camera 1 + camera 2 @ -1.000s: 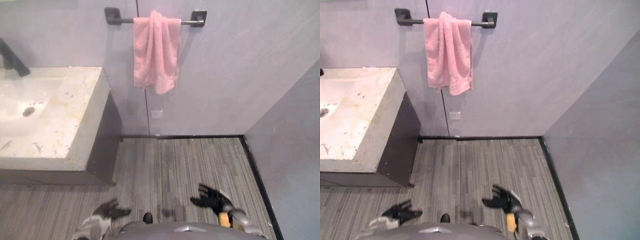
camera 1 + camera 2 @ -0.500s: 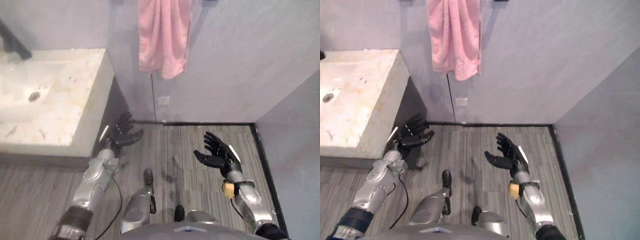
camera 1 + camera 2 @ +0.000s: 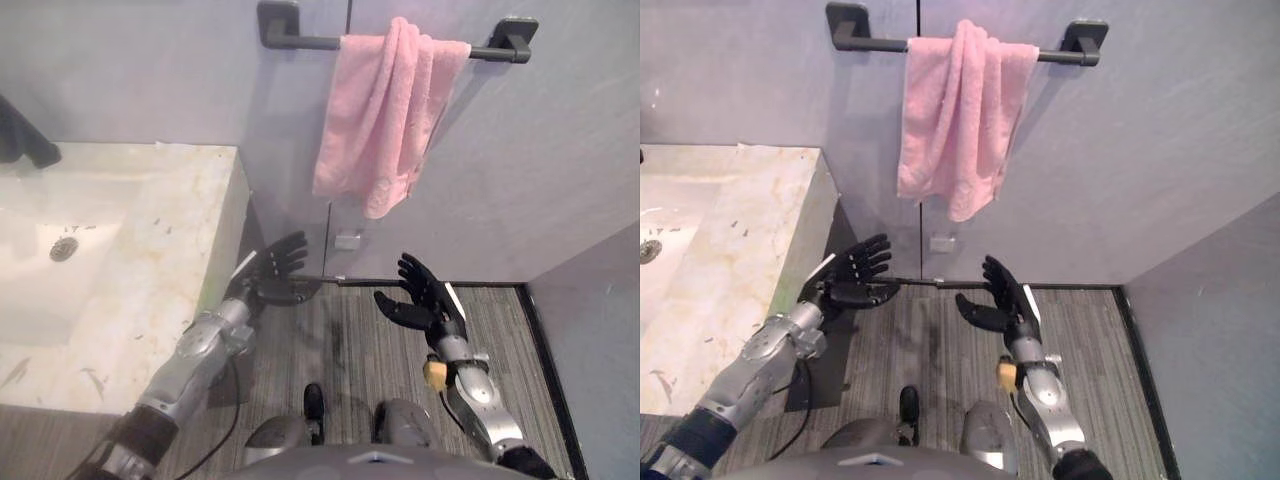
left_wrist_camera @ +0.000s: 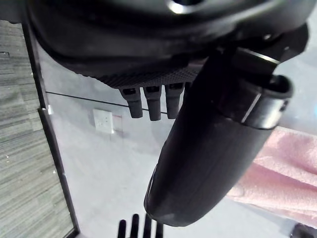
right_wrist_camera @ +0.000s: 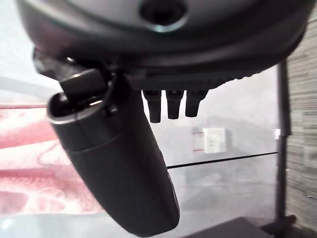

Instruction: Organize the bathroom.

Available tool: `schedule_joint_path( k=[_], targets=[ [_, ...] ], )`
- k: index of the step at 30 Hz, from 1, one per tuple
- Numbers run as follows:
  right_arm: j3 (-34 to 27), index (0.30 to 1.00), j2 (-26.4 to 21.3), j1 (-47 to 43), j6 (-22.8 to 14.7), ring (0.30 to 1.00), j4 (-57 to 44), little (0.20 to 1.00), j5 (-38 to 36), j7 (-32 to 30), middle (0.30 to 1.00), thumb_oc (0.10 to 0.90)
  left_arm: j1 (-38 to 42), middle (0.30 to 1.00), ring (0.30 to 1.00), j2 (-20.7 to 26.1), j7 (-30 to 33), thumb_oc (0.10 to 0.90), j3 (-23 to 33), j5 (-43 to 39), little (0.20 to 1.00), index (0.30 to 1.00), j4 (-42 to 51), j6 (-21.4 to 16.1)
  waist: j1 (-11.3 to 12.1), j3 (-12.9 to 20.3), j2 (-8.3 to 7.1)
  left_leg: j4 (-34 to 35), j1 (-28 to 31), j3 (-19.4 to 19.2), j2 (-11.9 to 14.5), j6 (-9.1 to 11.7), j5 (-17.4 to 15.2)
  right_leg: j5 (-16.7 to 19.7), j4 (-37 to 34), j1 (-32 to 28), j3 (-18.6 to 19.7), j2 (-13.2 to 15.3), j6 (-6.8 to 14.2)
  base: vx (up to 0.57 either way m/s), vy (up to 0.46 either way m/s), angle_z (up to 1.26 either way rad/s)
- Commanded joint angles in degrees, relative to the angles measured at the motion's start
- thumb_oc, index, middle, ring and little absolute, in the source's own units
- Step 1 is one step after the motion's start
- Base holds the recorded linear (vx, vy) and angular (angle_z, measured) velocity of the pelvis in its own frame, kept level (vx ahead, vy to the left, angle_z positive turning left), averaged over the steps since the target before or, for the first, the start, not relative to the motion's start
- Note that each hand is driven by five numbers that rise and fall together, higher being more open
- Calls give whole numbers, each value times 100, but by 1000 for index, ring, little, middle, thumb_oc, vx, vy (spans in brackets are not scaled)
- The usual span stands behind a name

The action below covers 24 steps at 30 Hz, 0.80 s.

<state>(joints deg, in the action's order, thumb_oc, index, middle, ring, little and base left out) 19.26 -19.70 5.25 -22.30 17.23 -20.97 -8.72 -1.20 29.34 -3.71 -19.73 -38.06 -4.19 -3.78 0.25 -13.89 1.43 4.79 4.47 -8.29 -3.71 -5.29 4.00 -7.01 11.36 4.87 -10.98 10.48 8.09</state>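
Observation:
A pink towel (image 3: pixel 385 110) hangs bunched over a dark wall bar (image 3: pixel 300 42), its lower edge well above both hands; it also shows as pink cloth (image 4: pixel 277 168) in the left wrist view and pink cloth (image 5: pixel 25 163) in the right wrist view. My left hand (image 3: pixel 268 278) is raised in front of the wall below the towel, open with fingers spread, holding nothing. My right hand (image 3: pixel 420 298) is raised beside it, open as well, palm turned towards the left hand. Neither hand touches the towel.
A pale stone sink counter (image 3: pixel 170 250) with a basin and drain (image 3: pixel 64 246) stands at the left, a dark tap (image 3: pixel 25 140) behind it. A small white wall plate (image 3: pixel 347 241) sits low on the grey wall. Striped grey floor (image 3: pixel 500 330) lies below, with a side wall at right.
Both hands have risen towards the wall below the towel. The camera has tilted up, so the towel bar is back in view.

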Motion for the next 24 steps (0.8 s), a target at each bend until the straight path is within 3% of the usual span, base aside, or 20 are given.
schedule_joint_path(
  k=[1, 5, 8, 10, 13, 18, 24],
  targets=[
    [-38, 900, -431, -256, -686, 900, -638, 900, 287, -499, 900, 800, -135, 900, 900, -107, 147, 800, 430, 107, 900, 900, 592, -912, -95, 468, -122, 11, -138, 219, 346, 342, -238, 1250, -710, -152, 258, -302, -63, 56, -127, -50],
    [-70, 900, -482, -281, -714, 900, -710, 900, 582, -781, 900, 800, -162, 900, 900, -149, 220, 800, 458, 8, 900, 900, 742, -936, -67, 576, -166, 21, -234, 289, 486, 460, -190, 1132, -1224, -493, 105, -342, -18, 37, -92, 2],
    [-138, 900, -569, -121, -710, 900, -960, 900, 708, -702, 900, 800, -399, 900, 900, -209, 572, 800, 601, 130, 900, 900, 837, -1311, -84, 708, -202, 21, -177, 275, 540, 526, -278, 1148, -1551, -704, 53, -355, -24, 63, -31, 8],
    [-140, 900, -608, -20, -765, 900, -1044, 900, 745, -646, 900, 800, -479, 900, 900, -264, 1192, 800, 819, 513, 900, 900, 993, -1898, -52, 807, -252, 21, -178, 296, 563, 566, -333, 1085, -1636, -777, 26, -356, -45, 44, -33, -8],
    [-132, 900, -612, 37, -701, 900, -1011, 900, 698, -567, 900, 800, -509, 900, 900, -304, 1708, 800, 1074, 1019, 900, 900, 1206, -2324, -15, 887, -306, 21, -185, 324, 584, 623, -359, 1034, -1636, -786, -11, -354, -56, 19, -19, -1],
    [-84, 900, -662, 189, -556, 900, -1033, 900, 608, -356, 900, 800, -334, 900, 900, -192, 2103, 800, 1369, 1764, 900, 900, 1541, -2549, -37, 975, -352, 21, -186, 281, 629, 678, -391, 999, -1636, -784, -30, -340, -44, 29, -12, 5],
    [51, 900, -706, 246, -358, 900, -926, 900, 563, -59, 900, 800, 359, 900, 900, 68, 2341, 800, 1620, 2031, 900, 900, 1493, -2428, -208, 1097, -322, 21, -168, 214, 661, 716, -417, 960, -1636, -762, 54, -336, -14, 58, 16, 3]
  ],
)
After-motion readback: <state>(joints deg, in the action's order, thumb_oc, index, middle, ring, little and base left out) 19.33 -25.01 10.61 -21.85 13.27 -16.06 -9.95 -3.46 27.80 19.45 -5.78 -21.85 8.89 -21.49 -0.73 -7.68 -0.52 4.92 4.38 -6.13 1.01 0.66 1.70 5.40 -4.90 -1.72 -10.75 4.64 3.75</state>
